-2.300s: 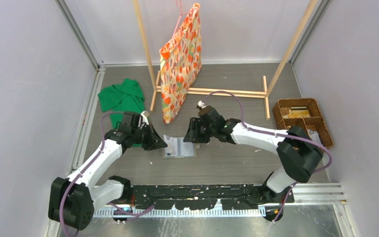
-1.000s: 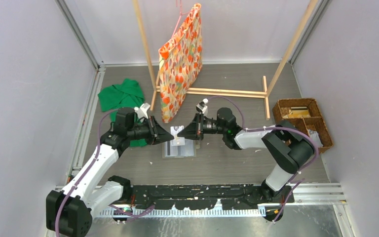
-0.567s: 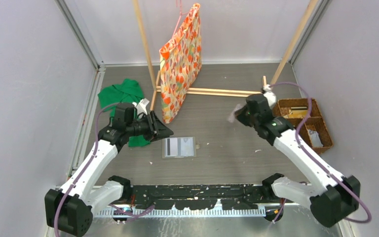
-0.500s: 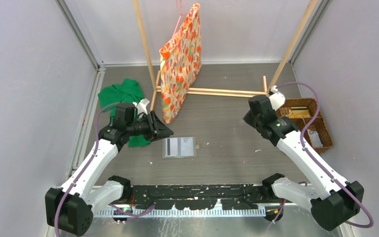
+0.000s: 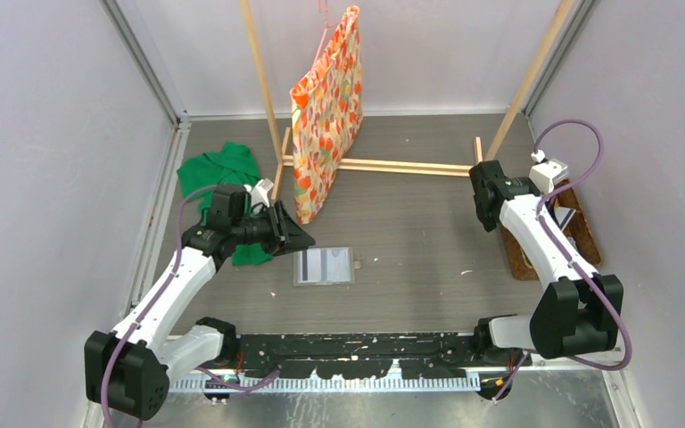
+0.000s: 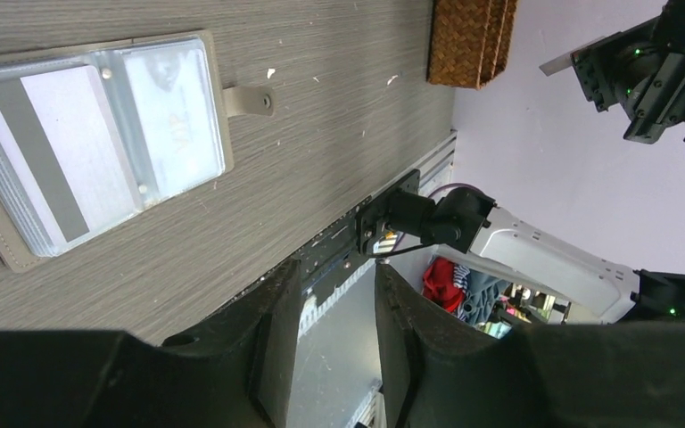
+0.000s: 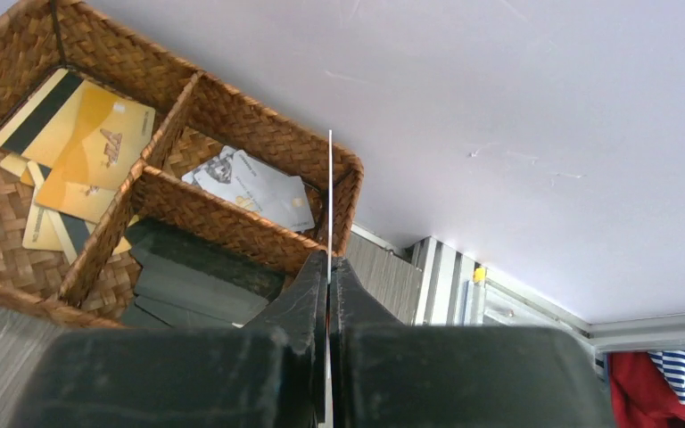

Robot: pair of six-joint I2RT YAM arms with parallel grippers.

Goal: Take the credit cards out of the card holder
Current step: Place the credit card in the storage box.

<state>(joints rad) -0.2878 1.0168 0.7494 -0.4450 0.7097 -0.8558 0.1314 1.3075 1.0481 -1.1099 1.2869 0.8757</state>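
Observation:
The grey card holder (image 5: 324, 265) lies open and flat on the table, its pale pocket panels facing up. In the left wrist view the card holder (image 6: 98, 143) shows a card with a dark stripe inside a pocket. My left gripper (image 5: 296, 236) hovers just left of it, open (image 6: 334, 276) with nothing between its fingers. My right gripper (image 7: 329, 260) is shut on a thin white credit card (image 7: 330, 192), seen edge-on. It hangs over the wicker basket (image 7: 232, 116) at the far right (image 5: 560, 212).
The basket (image 5: 524, 259) has compartments holding yellow cards (image 7: 80, 152), white cards (image 7: 250, 183) and dark cards (image 7: 187, 276). A green cloth (image 5: 221, 174) lies behind the left arm. An orange patterned bag (image 5: 325, 116) hangs on a wooden rack (image 5: 392, 165) at the back.
My right arm has swung from the card holder to the basket, carrying a card. My left gripper has opened and let go, staying beside the holder.

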